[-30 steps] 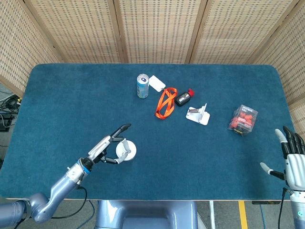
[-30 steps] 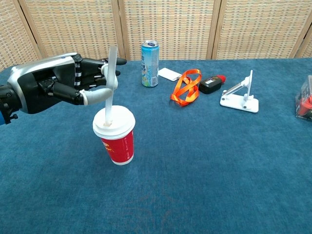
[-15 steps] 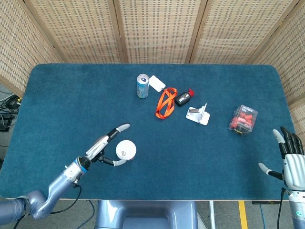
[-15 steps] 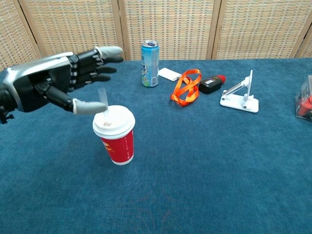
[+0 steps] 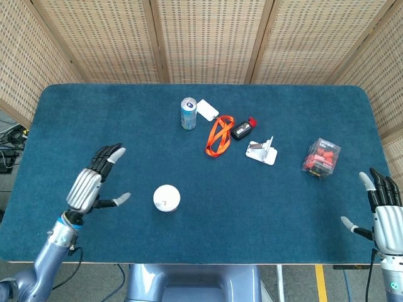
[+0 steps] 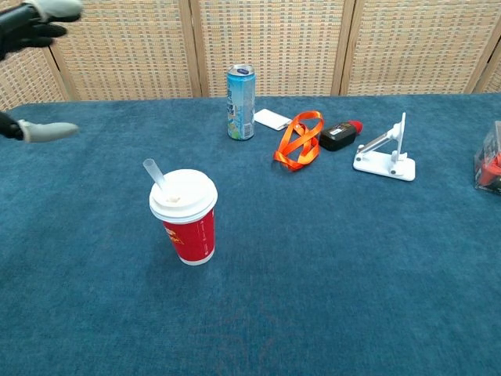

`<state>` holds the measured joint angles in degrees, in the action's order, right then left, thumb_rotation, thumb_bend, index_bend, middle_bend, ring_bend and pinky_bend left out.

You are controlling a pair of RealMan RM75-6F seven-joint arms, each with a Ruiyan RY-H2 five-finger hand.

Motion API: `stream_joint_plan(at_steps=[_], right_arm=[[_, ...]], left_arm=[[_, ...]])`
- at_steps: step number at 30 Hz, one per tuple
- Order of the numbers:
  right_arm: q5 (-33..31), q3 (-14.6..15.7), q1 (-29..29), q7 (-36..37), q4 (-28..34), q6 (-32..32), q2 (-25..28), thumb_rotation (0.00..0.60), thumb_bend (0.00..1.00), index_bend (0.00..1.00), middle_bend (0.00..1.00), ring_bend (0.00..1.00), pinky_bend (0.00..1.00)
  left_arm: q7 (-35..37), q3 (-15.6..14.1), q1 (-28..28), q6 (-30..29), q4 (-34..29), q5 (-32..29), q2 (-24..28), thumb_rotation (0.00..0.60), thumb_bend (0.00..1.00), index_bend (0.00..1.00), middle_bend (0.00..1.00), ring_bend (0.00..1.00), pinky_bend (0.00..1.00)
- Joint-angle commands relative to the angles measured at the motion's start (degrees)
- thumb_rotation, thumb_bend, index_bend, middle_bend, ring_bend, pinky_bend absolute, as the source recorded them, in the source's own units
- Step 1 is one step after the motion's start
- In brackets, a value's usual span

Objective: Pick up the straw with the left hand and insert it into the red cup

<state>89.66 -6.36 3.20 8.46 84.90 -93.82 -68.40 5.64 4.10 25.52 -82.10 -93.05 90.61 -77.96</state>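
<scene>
Blue table [image 5: 283, 207]: your left hand [image 5: 94, 182] is spread, empty, left of the red cup [image 6: 188, 231]; the leaning straw [image 6: 154, 175] could tip out if bumped.

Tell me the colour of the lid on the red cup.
White; the lid shows best in the chest view.

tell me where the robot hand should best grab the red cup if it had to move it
Probably around the red wall below the white lid, coming from the side with the left robot hand, which is open nearby. The cup stands upright, and the straw leaning out of the lid makes a top grasp awkward.
</scene>
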Motion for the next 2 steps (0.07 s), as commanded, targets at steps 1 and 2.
stream_joint_plan(at_steps=[1,2], right_arm=[[0.66,0.53,-0.18,-1.91,1.08,-0.07,0.30,0.600,0.04,0.06,0.00,0.00,0.00],[0.85,0.62,-0.22,-2.47,1.24,-0.18,0.27,0.600,0.04,0.06,0.00,0.00,0.00]], left_arm=[[-21.94,-2.40,-8.86,-8.30,-0.89,-2.66,2.74,0.600,0.23,0.00,0.00,0.00,0.00],[-22.79,-3.19,-9.71,-8.06,-1.35,-3.28,3.09,0.600,0.23,0.00,0.00,0.00,0.00]])
